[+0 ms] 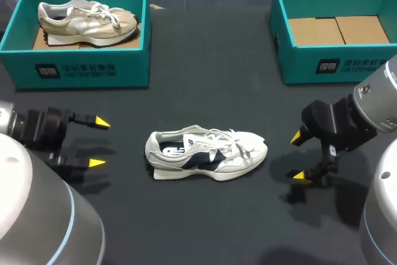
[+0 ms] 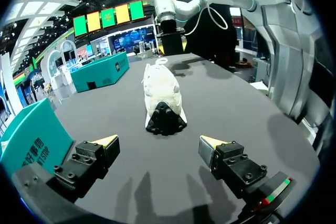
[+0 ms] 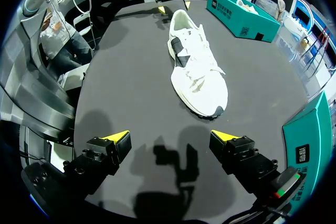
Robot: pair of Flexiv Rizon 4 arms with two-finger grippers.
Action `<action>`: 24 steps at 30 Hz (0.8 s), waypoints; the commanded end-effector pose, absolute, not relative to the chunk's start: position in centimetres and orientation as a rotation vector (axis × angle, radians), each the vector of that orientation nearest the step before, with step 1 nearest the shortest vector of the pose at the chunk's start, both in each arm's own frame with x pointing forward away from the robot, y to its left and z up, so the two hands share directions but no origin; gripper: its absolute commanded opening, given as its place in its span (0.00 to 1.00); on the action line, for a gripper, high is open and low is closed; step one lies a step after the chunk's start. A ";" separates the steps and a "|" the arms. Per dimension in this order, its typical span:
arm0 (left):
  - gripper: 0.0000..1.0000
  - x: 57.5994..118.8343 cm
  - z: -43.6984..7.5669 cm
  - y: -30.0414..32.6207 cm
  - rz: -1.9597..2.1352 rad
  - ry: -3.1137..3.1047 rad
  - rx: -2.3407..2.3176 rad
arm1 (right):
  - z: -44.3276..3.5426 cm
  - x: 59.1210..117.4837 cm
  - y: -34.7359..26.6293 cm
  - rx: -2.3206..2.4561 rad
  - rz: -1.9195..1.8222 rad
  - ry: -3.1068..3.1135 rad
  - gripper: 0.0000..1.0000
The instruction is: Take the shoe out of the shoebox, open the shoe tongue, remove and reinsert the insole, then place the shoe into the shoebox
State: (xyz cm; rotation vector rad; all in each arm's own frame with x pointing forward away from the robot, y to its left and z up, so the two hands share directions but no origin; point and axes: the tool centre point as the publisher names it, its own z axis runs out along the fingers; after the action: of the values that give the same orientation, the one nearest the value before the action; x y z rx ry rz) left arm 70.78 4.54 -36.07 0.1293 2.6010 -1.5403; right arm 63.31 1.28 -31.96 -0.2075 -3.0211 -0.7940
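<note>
The white shoe (image 1: 208, 153) stands on the table (image 1: 205, 79) between the left gripper (image 1: 99, 143) and the right gripper (image 1: 299, 156); both are spread open.

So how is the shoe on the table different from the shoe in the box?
The table shoe is white with dark blue patches; the boxed shoe is beige and cream. The table shoe lies bare on the black table; the boxed shoe sits inside a teal shoebox. Both are lace-up sneakers with toes toward my right.
</note>
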 end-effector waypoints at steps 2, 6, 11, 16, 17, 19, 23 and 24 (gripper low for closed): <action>1.00 71.5 -36.7 4.9 -1.597 2.578 0.034 | -31.9 63.1 1.3 -0.210 -0.790 -3.024 1.00; 1.00 72.0 -37.9 5.0 -1.674 2.552 -0.084 | -31.9 63.1 1.3 -0.210 -0.790 -3.024 1.00; 1.00 71.7 -38.3 4.3 -1.700 2.539 -0.082 | -31.9 63.1 1.3 -0.210 -0.790 -3.024 1.00; 1.00 71.7 -39.0 3.7 -1.713 2.542 -0.102 | -31.9 63.1 1.3 -0.210 -0.790 -3.024 1.00; 1.00 71.6 -39.2 3.6 -1.714 2.541 -0.104 | -31.9 63.1 1.3 -0.210 -0.790 -3.024 1.00; 1.00 71.4 -39.4 3.3 -1.721 2.541 -0.111 | -31.9 63.1 1.3 -0.210 -0.790 -3.024 1.00; 1.00 71.1 -39.7 3.0 -1.723 2.536 -0.106 | -31.9 63.1 1.3 -0.210 -0.790 -3.024 1.00; 1.00 71.1 -39.8 3.1 -1.722 2.534 -0.111 | -31.9 63.1 1.3 -0.210 -0.790 -3.024 1.00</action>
State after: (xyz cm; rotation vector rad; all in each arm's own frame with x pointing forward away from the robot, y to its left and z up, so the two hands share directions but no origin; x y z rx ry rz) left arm 71.30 3.10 -39.58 -0.1051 2.5408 -1.7230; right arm 63.31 1.28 -31.96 -0.2075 -3.0211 -0.7940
